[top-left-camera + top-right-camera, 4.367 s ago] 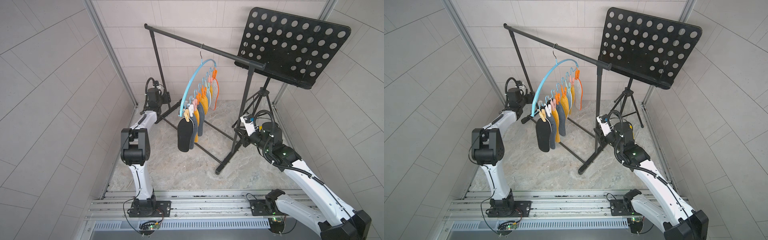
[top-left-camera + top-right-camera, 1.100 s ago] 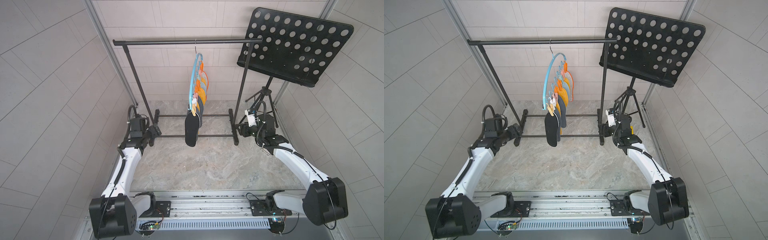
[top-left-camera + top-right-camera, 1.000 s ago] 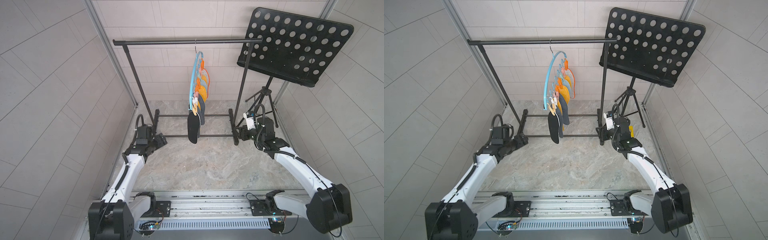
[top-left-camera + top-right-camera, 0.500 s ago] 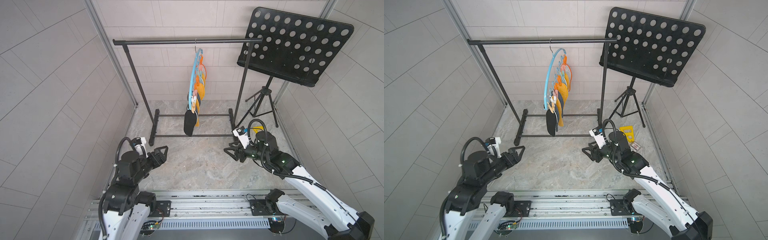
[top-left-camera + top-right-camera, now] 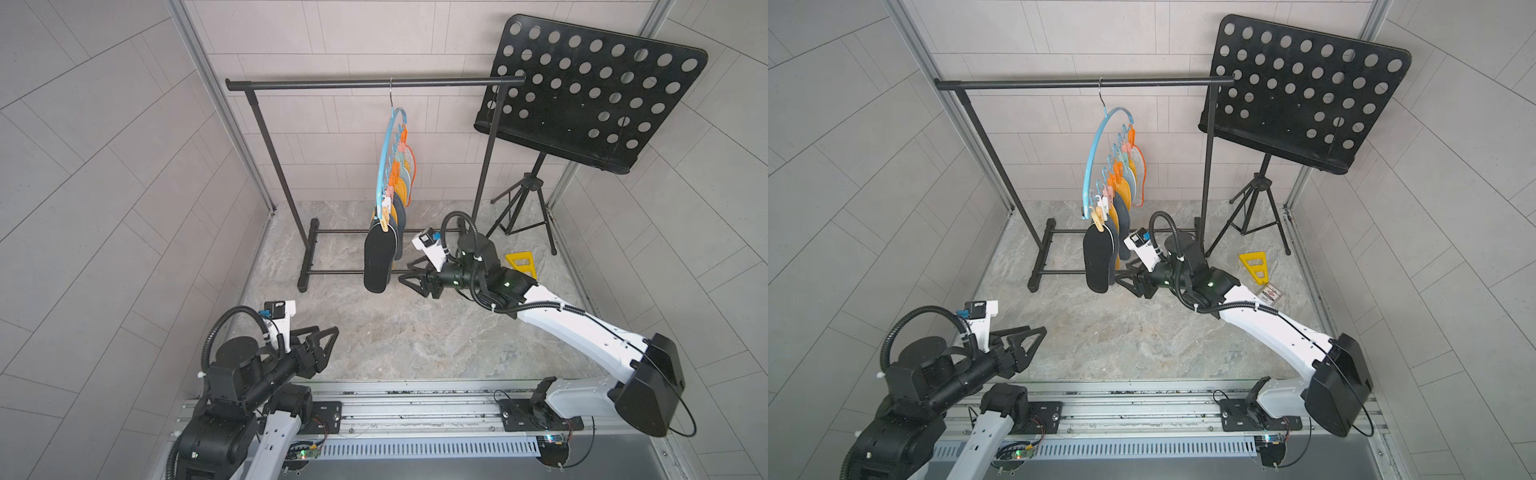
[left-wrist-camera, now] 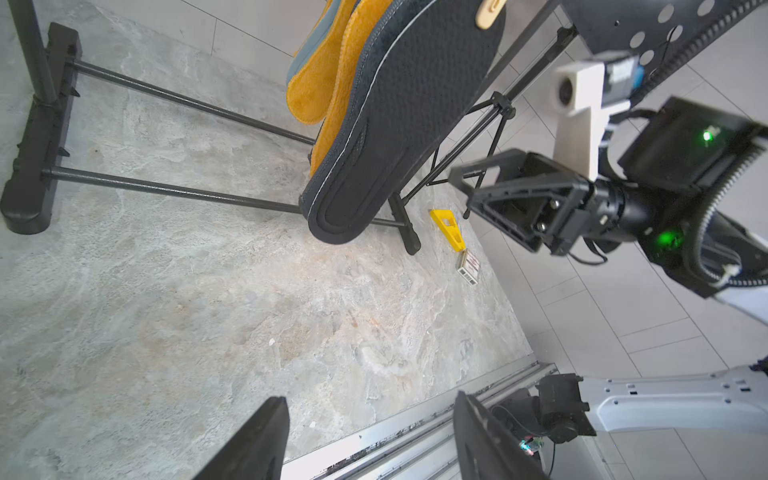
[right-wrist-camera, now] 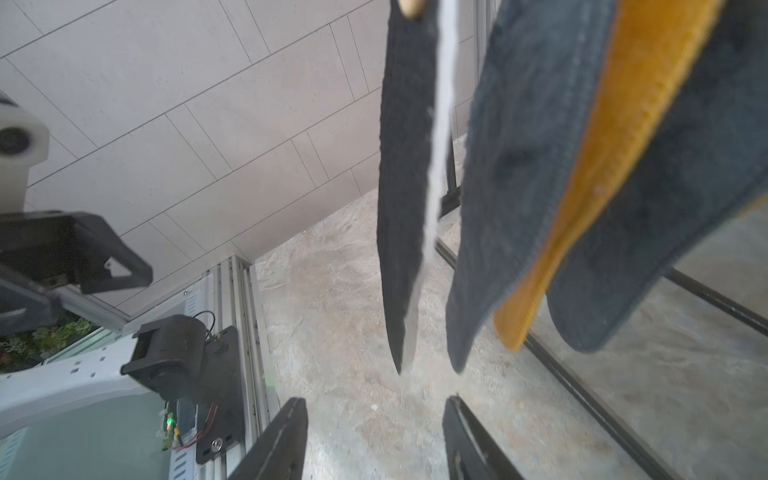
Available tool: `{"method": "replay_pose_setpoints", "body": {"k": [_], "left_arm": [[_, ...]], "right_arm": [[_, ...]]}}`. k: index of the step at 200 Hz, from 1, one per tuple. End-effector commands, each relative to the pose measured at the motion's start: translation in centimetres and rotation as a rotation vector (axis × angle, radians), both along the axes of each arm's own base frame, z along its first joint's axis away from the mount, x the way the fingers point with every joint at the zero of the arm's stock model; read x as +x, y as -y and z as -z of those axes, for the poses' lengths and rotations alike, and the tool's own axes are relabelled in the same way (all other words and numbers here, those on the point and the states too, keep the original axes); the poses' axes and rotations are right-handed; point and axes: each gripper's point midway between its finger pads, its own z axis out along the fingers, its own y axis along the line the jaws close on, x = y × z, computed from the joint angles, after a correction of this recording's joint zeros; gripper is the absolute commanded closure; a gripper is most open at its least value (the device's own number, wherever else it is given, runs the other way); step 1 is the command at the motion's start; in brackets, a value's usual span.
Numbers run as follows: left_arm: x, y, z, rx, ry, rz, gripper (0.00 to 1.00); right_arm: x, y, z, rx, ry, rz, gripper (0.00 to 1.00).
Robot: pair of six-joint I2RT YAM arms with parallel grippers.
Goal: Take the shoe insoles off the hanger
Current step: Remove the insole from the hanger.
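Observation:
The light-blue hanger (image 5: 383,166) (image 5: 1091,166) hangs by its hook from the rack bar. Several shoe insoles are clipped along it in a row. Nearest is a black insole (image 5: 377,259) (image 5: 1096,259) (image 6: 407,116), seen edge-on in the right wrist view (image 7: 405,187). Behind it hang a dark grey insole (image 7: 523,166) and an orange-yellow insole (image 7: 602,166). My right gripper (image 5: 405,274) (image 5: 1121,276) (image 7: 374,401) is open and empty, just right of the black insole's lower end, apart from it. My left gripper (image 5: 328,332) (image 5: 1038,332) (image 6: 368,399) is open and empty, low at the front left.
The black garment rack (image 5: 374,83) stands square across the back, its feet on the stone floor. A black perforated music stand (image 5: 590,91) rises at the right. A yellow triangular piece (image 5: 519,266) and a small card (image 5: 1270,294) lie on the floor. The rail (image 5: 415,399) runs along the front.
Both arms have come away from the rack's feet. The left arm drew back to the front left; the right gripper swung in beside the black insole. The hanger turned slightly.

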Motion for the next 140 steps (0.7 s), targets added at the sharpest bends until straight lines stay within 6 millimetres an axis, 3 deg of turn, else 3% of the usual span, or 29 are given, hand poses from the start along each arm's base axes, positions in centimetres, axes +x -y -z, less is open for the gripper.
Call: {"method": "replay_pose_setpoints", "body": {"k": [1, 38, 71, 112, 140], "left_arm": [[-1.3, -0.1, 0.2, 0.065, 0.020, 0.035, 0.31], [-1.2, -0.6, 0.7, 0.090, 0.009, 0.015, 0.31], [-1.0, -0.6, 1.0, 0.093, 0.004, 0.011, 0.32], [-1.1, -1.0, 1.6, 0.106, -0.025, -0.011, 0.34], [-1.3, -1.1, 2.1, 0.112, -0.036, -0.009, 0.34]], "right_arm": [[1.0, -1.9, -3.7, 0.073, 0.107, -0.023, 0.44], [3.7, -3.7, -4.0, 0.057, 0.156, -0.007, 0.48], [5.7, -3.9, -3.3, 0.028, 0.165, 0.037, 0.50], [5.7, -2.3, -1.9, 0.001, 0.195, 0.026, 0.51], [6.2, 0.1, -1.1, -0.025, 0.170, 0.073, 0.51]]}}
